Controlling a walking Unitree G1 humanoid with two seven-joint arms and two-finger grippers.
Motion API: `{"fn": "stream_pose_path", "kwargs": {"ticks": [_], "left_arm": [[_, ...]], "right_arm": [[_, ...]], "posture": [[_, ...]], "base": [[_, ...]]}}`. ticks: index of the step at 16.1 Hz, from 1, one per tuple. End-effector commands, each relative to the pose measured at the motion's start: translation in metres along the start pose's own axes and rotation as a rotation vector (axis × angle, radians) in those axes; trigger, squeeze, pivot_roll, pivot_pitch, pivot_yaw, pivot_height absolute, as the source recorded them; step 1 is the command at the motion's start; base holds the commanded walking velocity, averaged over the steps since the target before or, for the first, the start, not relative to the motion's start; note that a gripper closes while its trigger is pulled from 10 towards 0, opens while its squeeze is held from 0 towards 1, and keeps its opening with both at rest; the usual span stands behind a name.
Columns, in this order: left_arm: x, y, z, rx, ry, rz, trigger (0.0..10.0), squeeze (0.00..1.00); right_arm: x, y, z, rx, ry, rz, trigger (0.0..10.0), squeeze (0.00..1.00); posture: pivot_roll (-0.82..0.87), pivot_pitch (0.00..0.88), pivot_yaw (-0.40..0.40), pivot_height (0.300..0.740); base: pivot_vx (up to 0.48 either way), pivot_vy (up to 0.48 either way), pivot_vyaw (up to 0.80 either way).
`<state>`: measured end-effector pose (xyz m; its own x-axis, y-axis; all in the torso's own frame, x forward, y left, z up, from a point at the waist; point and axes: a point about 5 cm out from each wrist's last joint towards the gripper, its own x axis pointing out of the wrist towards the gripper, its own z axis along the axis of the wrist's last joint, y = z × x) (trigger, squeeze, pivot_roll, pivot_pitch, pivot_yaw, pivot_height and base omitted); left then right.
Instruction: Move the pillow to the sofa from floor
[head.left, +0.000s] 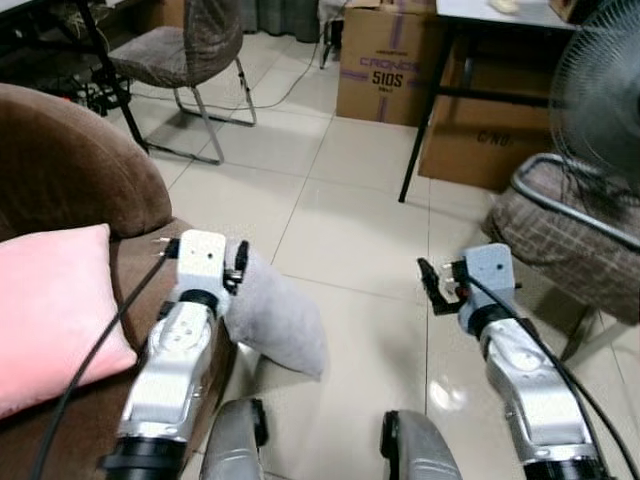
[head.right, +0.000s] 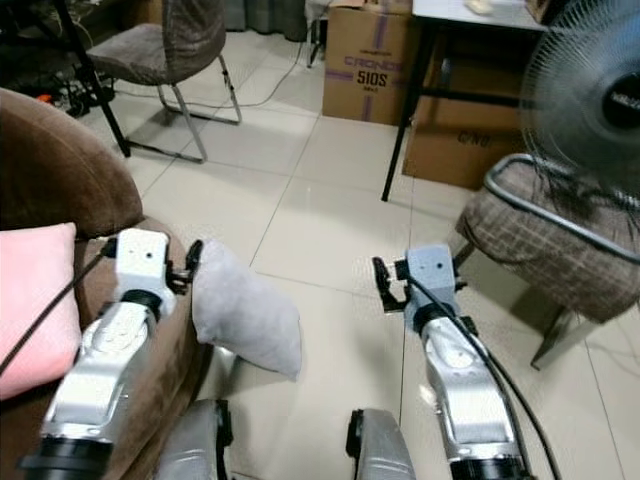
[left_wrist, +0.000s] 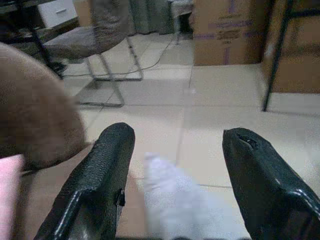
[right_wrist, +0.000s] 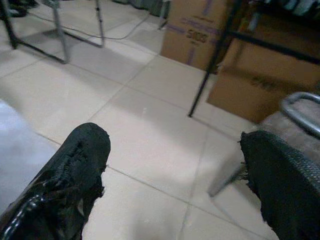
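Left end effector (left_wrist: 175, 185) spread over grey pillow (head.left: 275, 315) beside brown sofa (head.left: 70, 180); right end effector (right_wrist: 180, 190) spread.

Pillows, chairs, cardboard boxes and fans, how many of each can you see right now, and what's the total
Pillows: 2, one grey pillow, one pink pillow
Chairs: 2, chair by the cables, checked chair
Cardboard boxes: 2, printed box, box under the table
Fans: 1, fan
Total: 7
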<state>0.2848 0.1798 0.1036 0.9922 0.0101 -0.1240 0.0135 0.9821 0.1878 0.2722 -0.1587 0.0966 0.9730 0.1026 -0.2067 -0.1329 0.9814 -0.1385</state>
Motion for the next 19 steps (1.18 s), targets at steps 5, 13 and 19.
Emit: {"fn": "stream_pose_path", "kwargs": {"ticks": [5,13,19], "left_arm": [[0.0026,-0.0026,0.0048,-0.004,-0.011,-0.008,10.0,0.00],[0.0046,-0.0026,0.0065,-0.010,-0.014,-0.009,10.0,0.00],[0.0053,-0.0035,0.0069,-0.012,-0.017,-0.011,10.0,0.00]], "right_arm": [[0.0009,-0.0037,0.0012,-0.002,-0.001,-0.006,10.0,0.00],[0.0030,-0.0047,0.0025,-0.003,-0.002,-0.011,10.0,0.00],[0.0038,-0.0056,0.0033,-0.005,-0.005,-0.013,10.0,0.00]], "posture": [[-0.03,0.000,-0.005,0.602],[-0.03,0.000,-0.008,0.602],[-0.03,0.000,-0.006,0.602]], "base": [[0.293,0.000,0.00],[0.335,0.000,0.00],[0.383,0.000,0.00]]}}
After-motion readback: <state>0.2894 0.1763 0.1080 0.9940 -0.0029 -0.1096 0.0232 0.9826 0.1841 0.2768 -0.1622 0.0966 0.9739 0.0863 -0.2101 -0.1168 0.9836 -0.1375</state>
